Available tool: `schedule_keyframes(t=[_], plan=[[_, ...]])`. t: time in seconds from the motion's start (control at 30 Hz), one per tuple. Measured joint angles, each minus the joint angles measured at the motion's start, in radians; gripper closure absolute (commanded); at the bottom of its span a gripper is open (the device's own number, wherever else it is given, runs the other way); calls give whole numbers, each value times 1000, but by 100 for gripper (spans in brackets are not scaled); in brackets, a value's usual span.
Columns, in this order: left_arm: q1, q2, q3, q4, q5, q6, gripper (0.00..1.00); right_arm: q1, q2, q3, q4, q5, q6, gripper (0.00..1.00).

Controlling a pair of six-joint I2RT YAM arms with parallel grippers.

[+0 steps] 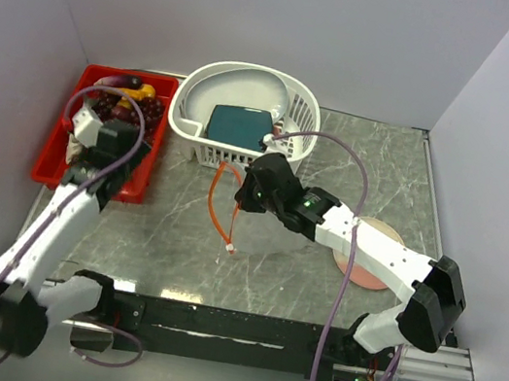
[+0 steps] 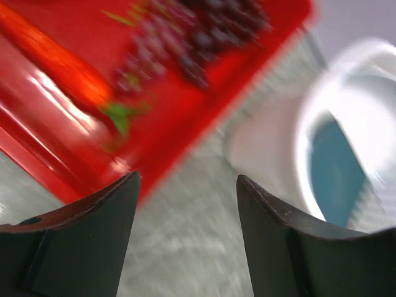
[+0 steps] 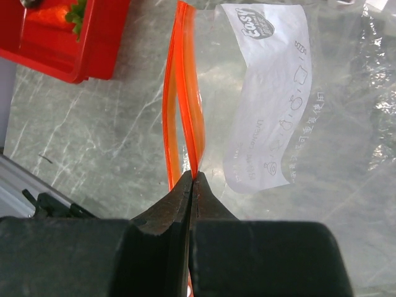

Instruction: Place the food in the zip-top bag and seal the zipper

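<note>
Top external: left gripper [image 1: 122,149] above red tray [image 1: 51,160] holding food [image 1: 127,104]; right gripper [image 1: 246,194] at zipper [image 1: 218,199], beside white basket [image 1: 191,105].
Left wrist: fingers spread, empty; blurred, probably grapes [image 2: 198,37] beneath.
Right wrist: jaws pinched on zipper; zip-top bag [image 3: 322,124] held above table [image 3: 93,124].

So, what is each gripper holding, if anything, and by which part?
The right gripper pinches the zip-top bag by its zipper; the left gripper, open, holds nothing.

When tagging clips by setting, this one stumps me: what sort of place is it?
Likely a robot lab test cell, not a kitchen: bare white walls box in a marble-look table, two arms are bolted to a rail at its edge, and the food in the red tray looks toy.
</note>
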Motion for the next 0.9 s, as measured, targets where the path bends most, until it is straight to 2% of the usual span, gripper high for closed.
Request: schedule_keyframes(t=[0.13,0.27,0.47,0.57,0.6,0.7,0.8,0.9], plan=[[103,198,61,0,17,27,34,-8,-4,-24,12,-23,-4,100],[113,343,68,-16,18,30,39,-26,-15,-51,21,-45,-8,100],[113,464,86,-46,-19,17,47,-43,-31,-64,41,-72,-9,100],[114,530,112,-42,-36,13,61,-48,-40,-75,52,-87,-10,100],[114,547,115,-37,-38,11,76,-50,-41,-77,52,-91,-10,100],[114,580,118,-40,-43,13,99,-54,-41,-79,52,-98,-11,100],[114,575,124,-44,-50,28,99,-58,-48,-82,53,-101,-12,100],[108,500,125,-53,-63,66,99,-59,-66,-93,58,-105,-12,100]])
